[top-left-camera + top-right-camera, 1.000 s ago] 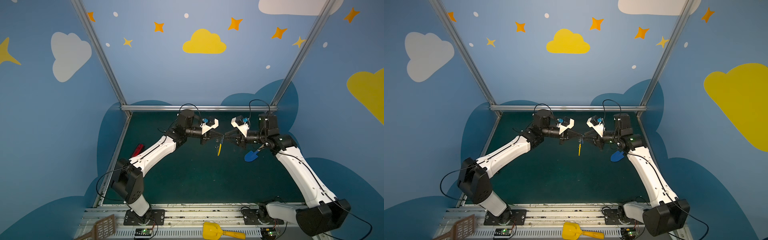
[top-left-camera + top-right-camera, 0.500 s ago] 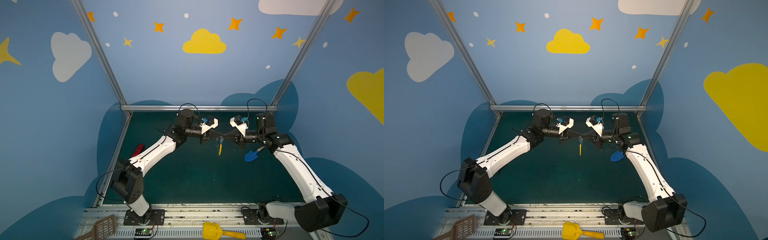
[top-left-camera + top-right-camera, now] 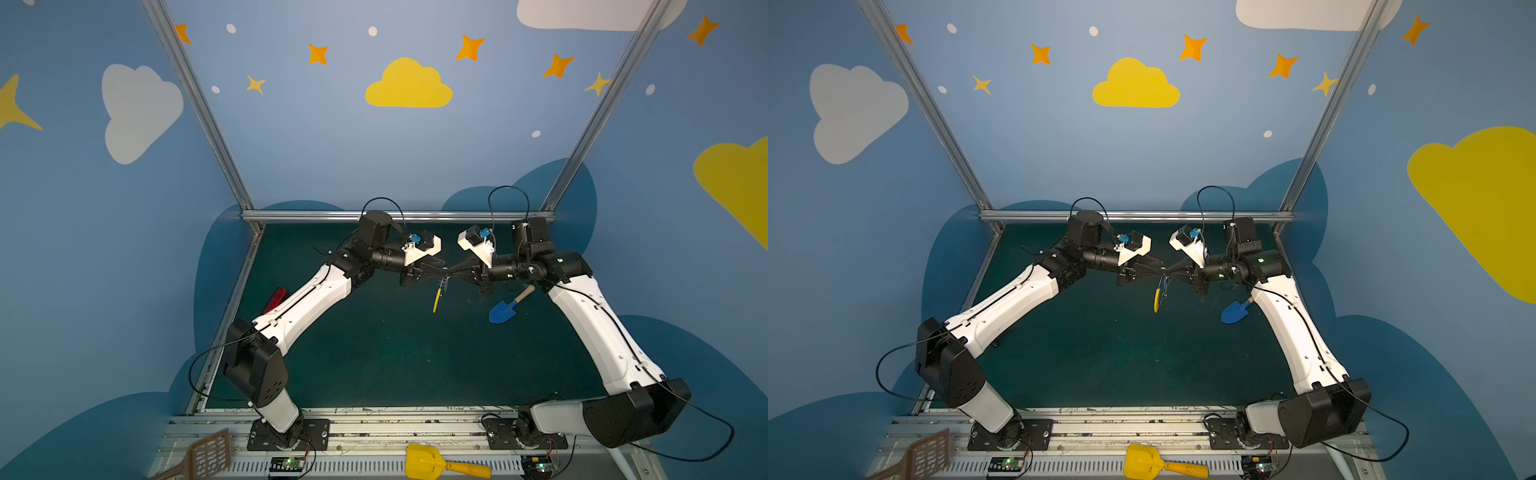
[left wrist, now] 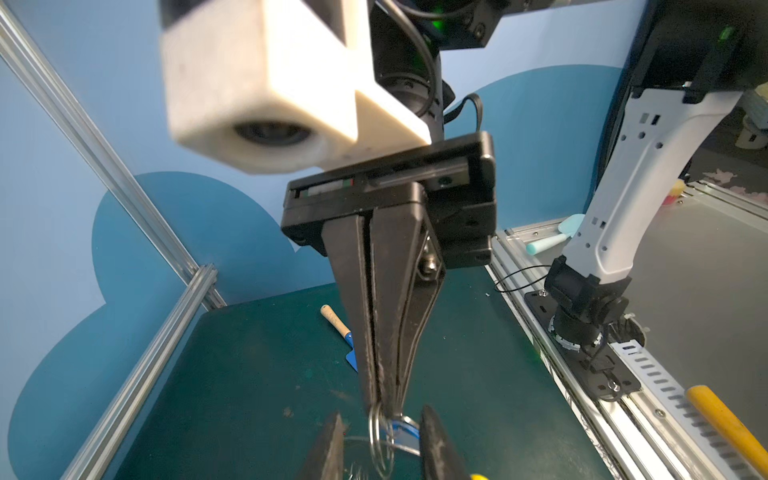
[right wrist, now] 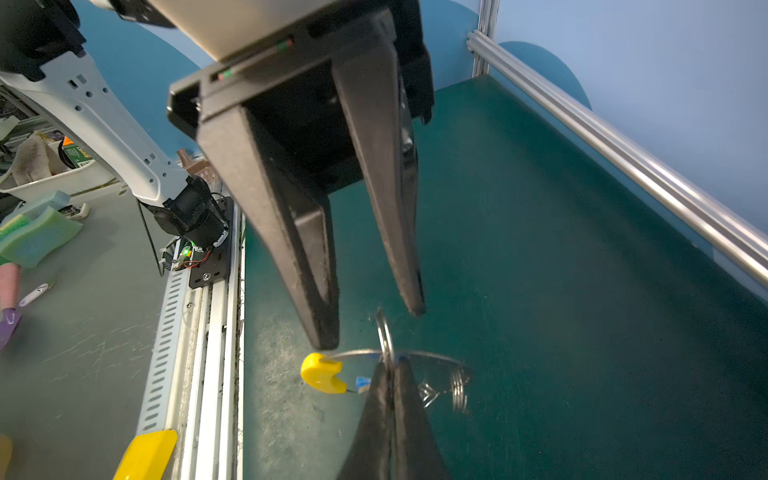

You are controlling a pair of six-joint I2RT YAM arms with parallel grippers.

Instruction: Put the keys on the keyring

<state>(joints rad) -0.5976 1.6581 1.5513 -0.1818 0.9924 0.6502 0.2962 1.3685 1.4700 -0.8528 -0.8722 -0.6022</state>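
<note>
step: threading in mid-air, by my reading at a hand-over point, since only one arm has hold of the metal.
next move: the left fingers [image 5: 303, 270] probably need to close on the small ring or the hoop without knocking it. It is a thin, dangling target, so a slow, square approach is called for.
counter [image 3: 374, 361]: dark green and bare beneath the meeting point; a blue toy shovel [image 3: 503, 311] lies on it, apart from the hanging hoop.
left arm [image 3: 307, 303]: stretched up and inward, wrist level, tip to tip with the other arm.
right arm [image 3: 590, 316]: mirrored, wrist level, well above the counter.
left fingers: spread apart, gripping nothing; a small ring [image 5: 384, 332] stands upright between their tips.
right fingers [image 4: 386, 332]: pressed together on the keyring [image 3: 435, 299], where hoop and small ring cross.
keyring: hangs below the fingertips, with its yellow sleeve [image 5: 322, 372] to one side.
keys [image 5: 362, 382]: the blue tag dangles just beside the sleeve; I cannot tell whether it is fully threaded.
</note>
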